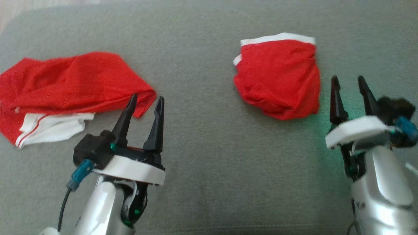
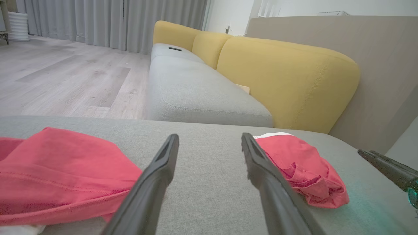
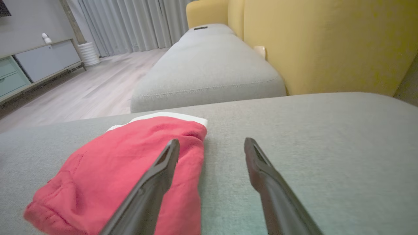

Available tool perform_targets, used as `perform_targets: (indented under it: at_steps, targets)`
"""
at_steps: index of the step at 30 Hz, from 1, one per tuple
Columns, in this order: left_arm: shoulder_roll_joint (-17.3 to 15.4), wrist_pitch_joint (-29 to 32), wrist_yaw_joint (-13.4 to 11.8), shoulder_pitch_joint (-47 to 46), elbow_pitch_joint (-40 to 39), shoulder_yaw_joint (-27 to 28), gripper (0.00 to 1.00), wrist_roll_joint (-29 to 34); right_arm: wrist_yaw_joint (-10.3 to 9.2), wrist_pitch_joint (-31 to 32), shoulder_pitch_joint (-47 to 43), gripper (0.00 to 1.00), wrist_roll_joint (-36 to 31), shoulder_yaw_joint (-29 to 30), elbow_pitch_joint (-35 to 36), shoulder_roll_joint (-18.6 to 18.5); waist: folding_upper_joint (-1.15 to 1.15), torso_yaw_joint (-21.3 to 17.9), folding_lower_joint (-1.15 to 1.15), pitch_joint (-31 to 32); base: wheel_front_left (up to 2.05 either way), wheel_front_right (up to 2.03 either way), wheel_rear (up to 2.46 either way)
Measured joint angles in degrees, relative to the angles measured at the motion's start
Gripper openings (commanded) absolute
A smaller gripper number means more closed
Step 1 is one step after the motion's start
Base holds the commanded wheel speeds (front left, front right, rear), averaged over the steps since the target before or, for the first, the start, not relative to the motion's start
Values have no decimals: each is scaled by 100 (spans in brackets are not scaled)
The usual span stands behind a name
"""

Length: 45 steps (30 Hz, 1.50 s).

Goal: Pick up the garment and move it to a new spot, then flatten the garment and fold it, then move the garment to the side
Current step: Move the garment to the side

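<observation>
1. Loose red garment [image 1: 72, 78], with white trim, lies spread and rumpled on the left part of the grey cushion [image 1: 202, 147].
2. Folded red garment [image 1: 279, 78], white edge at its far side, lies on the cushion's right part, well apart from the loose one.
3. Left gripper [image 1: 147, 97]: fingers apart, empty, over the cushion just beside the loose garment's near corner.
4. Right gripper [image 1: 347, 78]: fingers apart, empty, over the cushion's right part, beside the folded garment.
</observation>
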<state>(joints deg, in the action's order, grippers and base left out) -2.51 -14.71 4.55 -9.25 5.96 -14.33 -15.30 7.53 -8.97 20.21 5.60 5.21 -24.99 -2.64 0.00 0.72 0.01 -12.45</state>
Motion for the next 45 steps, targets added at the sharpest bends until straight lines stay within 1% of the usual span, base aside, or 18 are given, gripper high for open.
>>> perform_targets:
  at_steps: [2,6,8,11,15,16,17,18,20,21,24,26,28,30,32,37,41,45]
  targets:
    - [7,0,1,-64,4,-69,100,-1,0,219,298,100,22,19,-313,-5,0,105,0,-117,0,0,0]
    - [7,0,0,-175,47,-159,100,-59,0,624,784,100,426,9,-1020,-7,0,319,0,-312,0,0,0]
    - [5,0,0,-214,67,-174,100,-59,0,846,1003,100,510,29,-1410,-10,0,408,0,-393,0,0,0]
    - [5,0,-1,-274,124,-193,100,-60,0,985,1271,100,553,37,-1918,-15,0,516,0,-483,0,0,0]
    - [5,0,-1,-289,162,-204,100,-59,0,925,1633,100,570,-20,-2348,-63,0,579,0,-544,0,0,0]
    - [5,0,-1,-289,170,-205,100,-59,0,877,1711,93,501,-41,-2458,-66,0,576,0,-545,0,0,0]
    - [5,0,-1,-289,171,-204,100,-59,0,822,1765,48,407,-55,-2555,-67,0,567,0,-542,0,0,0]
    - [5,0,-2,-289,172,-200,100,-58,0,769,1807,0,320,-66,-2644,-67,0,551,0,-535,0,0,0]
    - [5,0,-1,-288,185,-193,100,-57,0,638,1834,0,29,-108,-2754,-65,0,503,-1,-514,0,0,0]
    - [5,0,-1,-287,194,-188,100,-55,0,531,1857,0,-245,-138,-2815,-59,0,441,-1,-484,0,0,0]
    - [5,0,0,-287,201,-183,100,-47,0,480,1912,0,-818,-153,-2851,-76,0,329,-1,-428,0,0,0]
    - [5,0,0,-286,200,-180,100,-48,0,478,1912,0,-1027,-243,-2854,-176,0,258,-1,-384,0,0,0]
    - [5,0,-1,-285,191,-183,100,-49,0,539,1912,0,-1139,-470,-2852,-385,0,192,-1,-351,0,0,0]
    - [5,0,-1,-285,168,-187,100,-51,0,556,1912,0,-1236,-801,-2844,-709,0,141,-1,-349,0,0,0]
    - [5,0,-1,-286,155,-204,100,-53,0,694,1911,0,-1100,-1042,-2859,-1072,0,130,-1,-375,0,0,0]
    - [5,0,-1,-291,107,-249,100,-120,0,932,1912,0,-727,-1636,-2810,-2175,0,177,-1,-524,0,0,0]
    - [5,0,-1,-330,77,-259,100,-124,0,1152,1913,0,-491,-1934,-2646,-2981,0,263,-1,-677,0,0,0]
    - [5,0,-1,-451,47,-248,100,-156,0,1422,1913,0,-371,-1986,-2535,-3531,0,342,-1,-823,0,0,0]
